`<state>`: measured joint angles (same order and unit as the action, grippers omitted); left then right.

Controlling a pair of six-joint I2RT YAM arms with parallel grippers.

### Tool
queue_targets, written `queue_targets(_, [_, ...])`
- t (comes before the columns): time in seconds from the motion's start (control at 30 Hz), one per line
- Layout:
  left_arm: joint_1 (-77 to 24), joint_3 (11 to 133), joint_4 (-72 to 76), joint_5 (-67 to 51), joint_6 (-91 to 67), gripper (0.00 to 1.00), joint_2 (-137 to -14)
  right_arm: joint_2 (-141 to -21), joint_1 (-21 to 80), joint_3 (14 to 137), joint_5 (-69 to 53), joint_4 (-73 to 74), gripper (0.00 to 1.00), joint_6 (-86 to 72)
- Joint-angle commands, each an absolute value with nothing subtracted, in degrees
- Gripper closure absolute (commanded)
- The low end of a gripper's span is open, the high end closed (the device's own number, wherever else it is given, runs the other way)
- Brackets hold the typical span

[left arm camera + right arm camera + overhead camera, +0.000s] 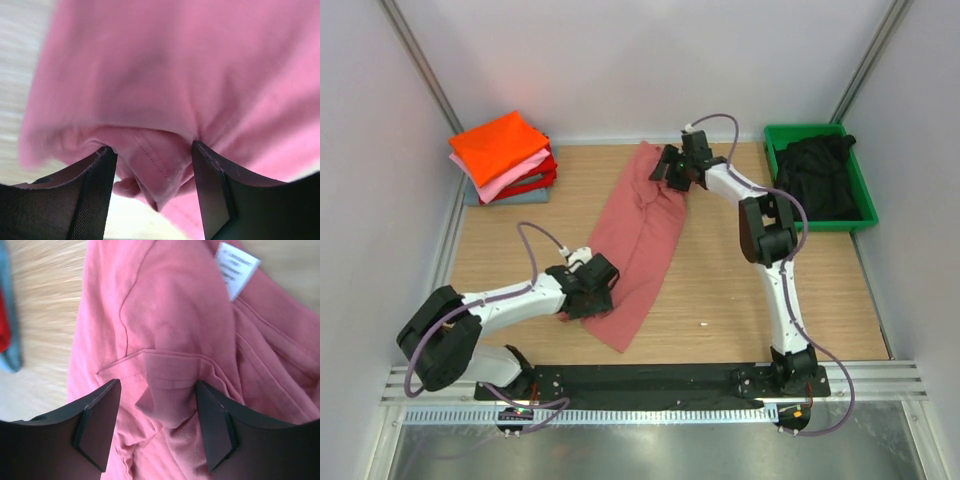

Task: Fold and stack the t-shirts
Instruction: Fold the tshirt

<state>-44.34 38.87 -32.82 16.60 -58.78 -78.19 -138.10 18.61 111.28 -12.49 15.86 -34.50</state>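
At the far left corner of the tabletop (720, 290) sits a stack (505, 160) of folded shirts, orange on top over pink, red and grey-blue layers. Near the front, the left claw (152, 150) is down on the near end of the salmon shirt (640, 240), its fingers apart with a bunch of hem between them that touches both. It is opening, not pinching. The shirt lies in a long strip, slanting from the near left up to the far middle. At its far end the right claw (157, 385) is released, straddling a loose sleeve fold, with a white label (236, 270) just beyond. At the far right a green bin (868, 190) holds a crumpled black shirt (815, 175).
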Motion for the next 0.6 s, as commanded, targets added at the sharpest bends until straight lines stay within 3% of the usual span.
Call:
queue_targets(0.0, [-53.6,38.0,-30.7,7.6,-71.4,0.37,-81.5,-147.9,21.4,120.8,-22.5,18.3,0.32,-32.9])
queue_targets(0.13, [-62.9,43.1,-29.7,6.8,-74.5,0.37,-86.6,-153.7,21.7,130.9,-24.1,18.5,0.26,-32.3])
queue_targets(0.3, [-69.9,52.3,-32.0,7.2,-75.3,0.38,-90.2,-154.6,21.7,139.0,-23.3,15.8,0.09,-30.8])
queue_targets(0.57, [-73.1,62.8,-50.6,15.6,-74.7,0.36,-79.2,-139.7,20.2,136.2,-17.5,15.5,0.02,-28.0])
